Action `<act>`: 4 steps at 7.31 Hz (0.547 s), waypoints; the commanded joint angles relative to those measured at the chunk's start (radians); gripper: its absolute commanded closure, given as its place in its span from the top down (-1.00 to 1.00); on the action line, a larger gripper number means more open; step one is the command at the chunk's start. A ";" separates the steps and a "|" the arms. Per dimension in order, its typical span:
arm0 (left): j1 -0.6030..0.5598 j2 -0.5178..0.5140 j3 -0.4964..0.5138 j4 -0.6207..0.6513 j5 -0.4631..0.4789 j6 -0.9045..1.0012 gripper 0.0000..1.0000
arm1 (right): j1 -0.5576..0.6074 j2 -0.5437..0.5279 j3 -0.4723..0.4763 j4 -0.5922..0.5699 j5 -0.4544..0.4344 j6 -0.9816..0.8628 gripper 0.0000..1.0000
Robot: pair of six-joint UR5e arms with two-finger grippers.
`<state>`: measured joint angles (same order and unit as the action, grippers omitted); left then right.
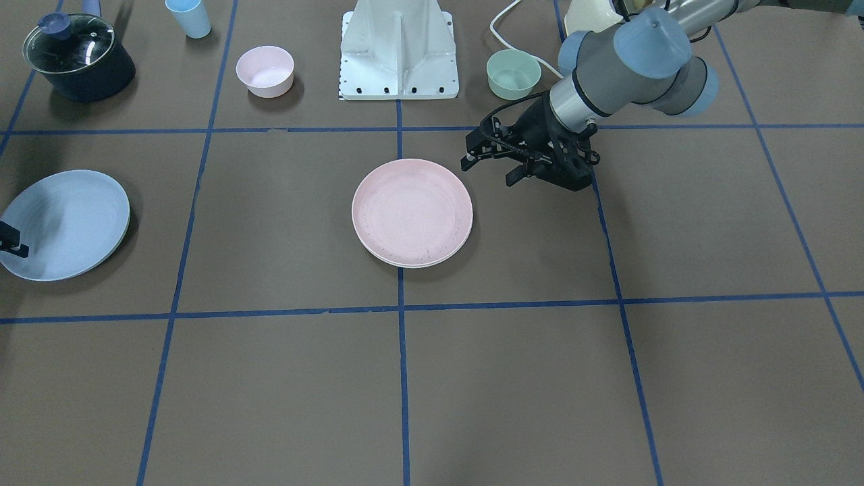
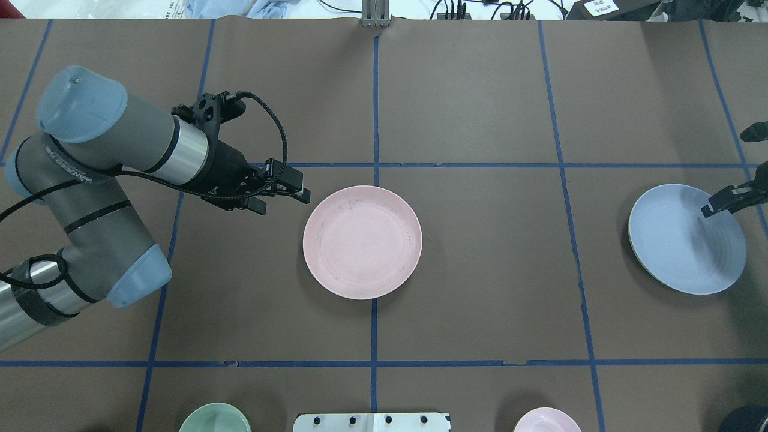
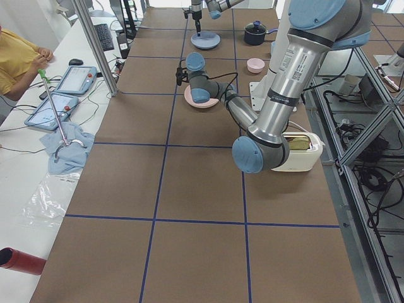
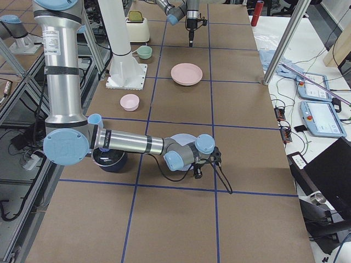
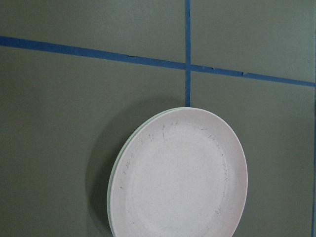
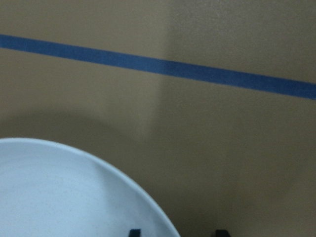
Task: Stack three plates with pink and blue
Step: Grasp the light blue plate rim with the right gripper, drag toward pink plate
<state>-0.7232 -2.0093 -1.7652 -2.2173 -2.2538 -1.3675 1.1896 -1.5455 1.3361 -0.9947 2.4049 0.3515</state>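
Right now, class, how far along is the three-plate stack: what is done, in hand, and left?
Done: the pink plate sits on the cream-white plate at the centre. In hand: the right gripper straddles the rim of the blue plate, jaws apart, no grip yet. Left: carry it onto the pair. The left gripper hangs empty beside the pink plate.

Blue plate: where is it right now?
In the overhead view the blue plate lies at the far right of the table, on the robot's right side, well apart from the pink plate at centre. The right gripper hangs over its rim.
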 commanded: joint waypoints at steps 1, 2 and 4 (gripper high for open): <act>0.001 0.001 -0.007 -0.001 0.000 -0.002 1.00 | -0.005 0.004 0.003 0.005 0.005 0.009 -1.00; 0.001 0.001 -0.007 0.001 0.000 -0.002 1.00 | -0.004 0.001 0.033 0.004 0.011 0.011 -1.00; -0.001 0.003 -0.020 0.001 0.000 -0.013 1.00 | 0.002 -0.021 0.098 0.002 0.067 0.014 -1.00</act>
<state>-0.7227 -2.0076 -1.7757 -2.2175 -2.2534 -1.3731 1.1878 -1.5543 1.3948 -0.9932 2.4325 0.3633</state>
